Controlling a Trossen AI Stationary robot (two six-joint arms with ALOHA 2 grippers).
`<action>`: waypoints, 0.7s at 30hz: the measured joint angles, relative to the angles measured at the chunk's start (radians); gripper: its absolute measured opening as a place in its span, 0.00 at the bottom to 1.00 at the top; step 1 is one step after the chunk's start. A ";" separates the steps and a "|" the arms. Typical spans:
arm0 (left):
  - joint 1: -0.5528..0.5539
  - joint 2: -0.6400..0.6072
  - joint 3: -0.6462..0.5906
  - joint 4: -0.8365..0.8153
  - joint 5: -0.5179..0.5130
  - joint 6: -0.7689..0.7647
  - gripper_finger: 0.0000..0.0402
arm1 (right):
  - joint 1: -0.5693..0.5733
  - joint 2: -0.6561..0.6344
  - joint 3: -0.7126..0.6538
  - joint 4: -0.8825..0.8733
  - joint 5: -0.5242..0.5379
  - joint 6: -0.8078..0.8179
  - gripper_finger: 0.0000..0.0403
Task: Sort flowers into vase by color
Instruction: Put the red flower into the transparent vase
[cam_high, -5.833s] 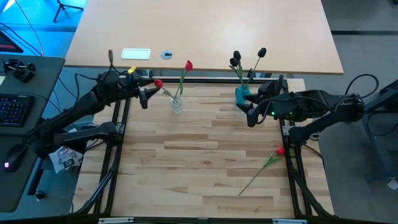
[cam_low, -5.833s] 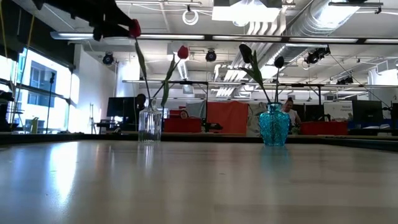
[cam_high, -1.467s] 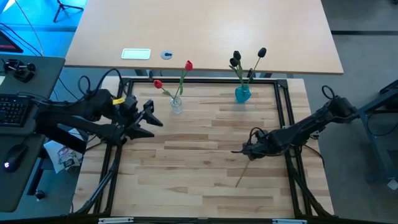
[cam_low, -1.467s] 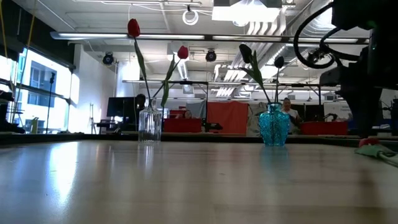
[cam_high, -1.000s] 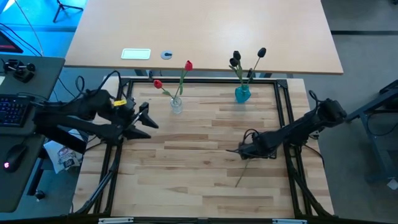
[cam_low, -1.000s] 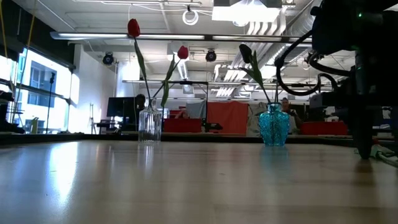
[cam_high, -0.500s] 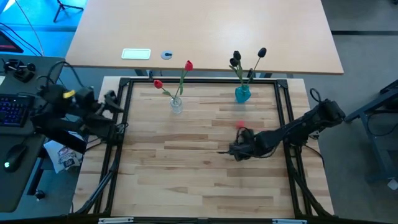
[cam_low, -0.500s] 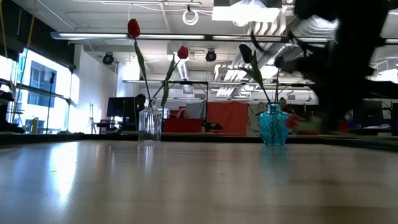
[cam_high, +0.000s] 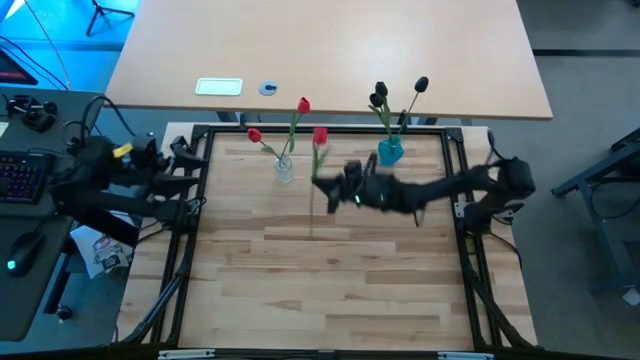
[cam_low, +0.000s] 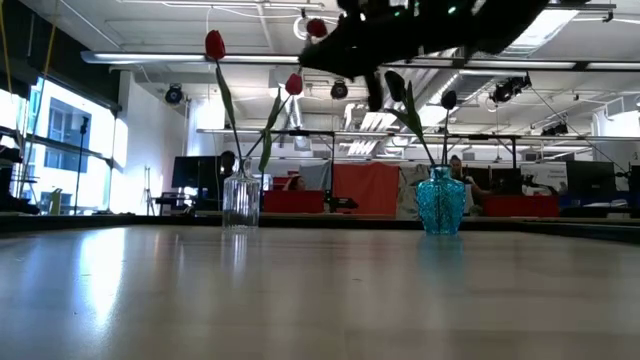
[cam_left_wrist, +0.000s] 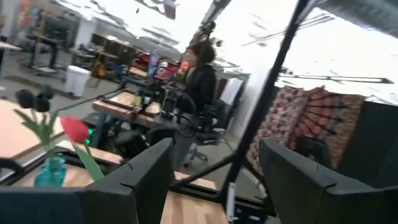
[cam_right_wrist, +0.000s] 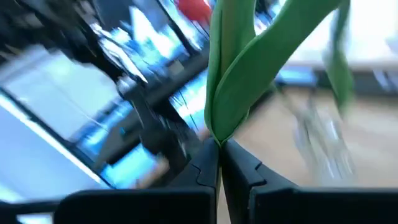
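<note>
My right gripper (cam_high: 325, 183) is shut on a red flower (cam_high: 320, 135), held in the air just right of the clear vase (cam_high: 285, 170). That vase holds two red flowers (cam_high: 303, 104). The blue vase (cam_high: 390, 152) holds black flowers (cam_high: 380, 95). The low view shows the held flower's head (cam_low: 316, 27) high up, just above my right gripper's fingertips, between the clear vase (cam_low: 240, 200) and the blue vase (cam_low: 440, 200). My left gripper (cam_high: 190, 155) stands open beyond the table's left edge; nothing is between its fingers (cam_left_wrist: 149, 180). My right gripper pinches the red flower's green stem (cam_right_wrist: 219, 142) between its two fingertips, just where a leaf (cam_right_wrist: 249, 81) branches off. The fingers reach in from the table's right and lie across the stem. The flower is lifted clear of the table, head (cam_right_wrist: 196, 9) up, its lower stem (cam_high: 312, 225) trailing below.
A black frame (cam_high: 200, 240) borders the wooden work surface. Behind it stands a second table with a white card (cam_high: 218, 87) and a small round thing (cam_high: 267, 88). A person (cam_left_wrist: 199, 78) sits in the room beyond.
My right gripper has taken the red flower up from the table's near right and carried it up and toward the far left, close to the clear vase; the flower has swung from lying flat to head up. My left arm has drawn back past the table's left edge.
</note>
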 joint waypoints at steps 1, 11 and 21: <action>0.000 0.016 0.000 0.012 -0.012 0.000 0.56 | -0.040 0.023 0.018 0.063 -0.062 -0.041 0.00; 0.000 0.192 -0.001 0.299 -0.188 0.030 0.56 | -0.273 0.253 0.435 0.108 -0.579 -0.449 0.00; 0.000 0.187 -0.001 0.402 -0.270 0.057 0.56 | -0.430 0.311 0.561 0.052 -0.646 -0.532 0.00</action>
